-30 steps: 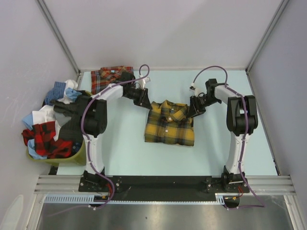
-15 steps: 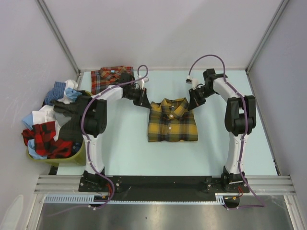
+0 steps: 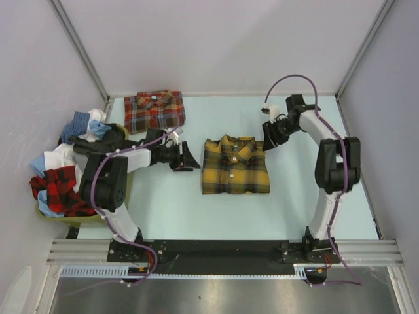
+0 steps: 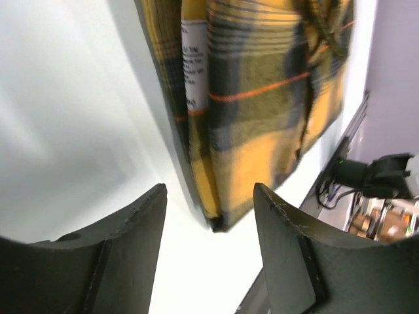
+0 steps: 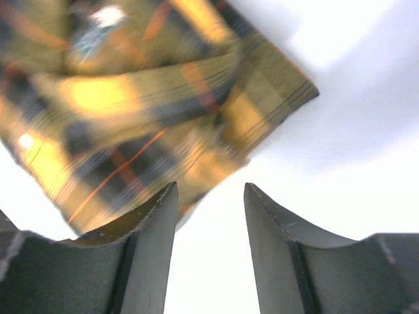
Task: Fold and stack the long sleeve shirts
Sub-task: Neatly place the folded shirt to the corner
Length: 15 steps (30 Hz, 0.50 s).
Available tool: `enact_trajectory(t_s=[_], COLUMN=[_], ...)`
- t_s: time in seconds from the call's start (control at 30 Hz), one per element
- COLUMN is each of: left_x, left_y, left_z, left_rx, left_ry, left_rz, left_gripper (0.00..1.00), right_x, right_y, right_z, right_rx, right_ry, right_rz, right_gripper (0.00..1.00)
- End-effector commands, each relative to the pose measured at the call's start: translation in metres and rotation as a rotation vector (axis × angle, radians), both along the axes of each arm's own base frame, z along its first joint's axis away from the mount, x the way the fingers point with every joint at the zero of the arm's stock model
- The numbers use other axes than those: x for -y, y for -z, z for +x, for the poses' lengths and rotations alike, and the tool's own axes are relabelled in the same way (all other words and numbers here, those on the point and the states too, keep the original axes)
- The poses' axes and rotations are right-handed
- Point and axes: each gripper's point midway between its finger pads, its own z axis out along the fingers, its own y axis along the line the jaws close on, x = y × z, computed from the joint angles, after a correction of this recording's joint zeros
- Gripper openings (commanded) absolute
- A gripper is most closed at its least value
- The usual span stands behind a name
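A yellow-and-black plaid shirt (image 3: pixel 234 165) lies folded into a neat rectangle in the middle of the table, collar toward the far side. A red-orange plaid shirt (image 3: pixel 154 110) lies folded at the far left. My left gripper (image 3: pixel 191 158) is open, a short way left of the yellow shirt, with only table between its fingers; the yellow shirt's (image 4: pixel 262 98) folded edge fills the left wrist view ahead of my left gripper (image 4: pixel 209 203). My right gripper (image 3: pixel 268 140) is open just off the shirt's far right corner. In the right wrist view my right gripper (image 5: pixel 209 196) has that yellow shirt's (image 5: pixel 150 104) corner just ahead.
A green bin (image 3: pixel 110 210) heaped with more clothes, red plaid, blue and white, stands at the left edge beside the left arm. Walls close the table on three sides. A black rail (image 3: pixel 222 250) holds both arm bases at the near edge.
Both grippers let go of the yellow shirt and opened. The left arm drew back to the left and nearer, uncovering the red shirt; the right gripper backed off to the far right.
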Motion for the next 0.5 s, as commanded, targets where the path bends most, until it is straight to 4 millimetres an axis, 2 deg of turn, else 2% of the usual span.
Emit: enact_trajectory(t_s=[0.0, 0.03, 0.07, 0.17, 0.2, 0.23, 0.27, 0.3, 0.33, 0.37, 0.43, 0.47], left_x=[-0.013, -0.017, -0.02, -0.028, -0.032, -0.035, -0.037, -0.041, -0.042, -0.043, -0.048, -0.049], left_y=[-0.048, -0.044, -0.043, -0.031, -0.025, -0.022, -0.02, -0.016, -0.015, -0.017, -0.016, -0.017], left_z=[0.02, 0.016, 0.016, 0.01, 0.011, 0.007, 0.006, 0.003, 0.001, 0.001, -0.001, -0.001], left_rx=[0.141, 0.126, 0.13, 0.082, 0.078, 0.064, 0.057, 0.035, 0.028, 0.031, 0.025, 0.029], left_ry=[-0.127, -0.139, -0.15, -0.189, -0.212, -0.22, -0.227, -0.232, -0.232, -0.231, -0.232, -0.234], left_rz=[-0.066, -0.053, -0.036, 0.023, 0.056, 0.072, 0.085, 0.102, 0.103, 0.101, 0.109, 0.112], left_gripper=[0.61, 0.61, 0.61, 0.61, 0.61, 0.61, 0.61, 0.62, 0.62, 0.62, 0.62, 0.62], right_x=[-0.037, -0.048, -0.077, -0.117, -0.146, -0.157, -0.173, -0.197, -0.201, -0.216, -0.234, -0.242], right_y=[-0.088, -0.093, -0.104, -0.083, -0.073, -0.066, -0.068, -0.063, -0.048, -0.05, -0.029, -0.027], right_z=[-0.014, -0.023, -0.043, -0.078, -0.1, -0.108, -0.108, -0.129, -0.138, -0.141, -0.161, -0.161], right_rx=[0.371, 0.404, 0.45, 0.513, 0.544, 0.558, 0.62, 0.637, 0.642, 0.7, 0.714, 0.743], right_ry=[-0.194, -0.239, -0.329, -0.491, -0.584, -0.612, -0.631, -0.698, -0.72, -0.746, -0.814, -0.822], right_rz=[0.081, 0.091, 0.112, 0.102, 0.114, 0.106, 0.122, 0.14, 0.118, 0.132, 0.12, 0.123], right_gripper=[0.48, 0.47, 0.45, 0.41, 0.41, 0.41, 0.4, 0.4, 0.4, 0.39, 0.39, 0.39])
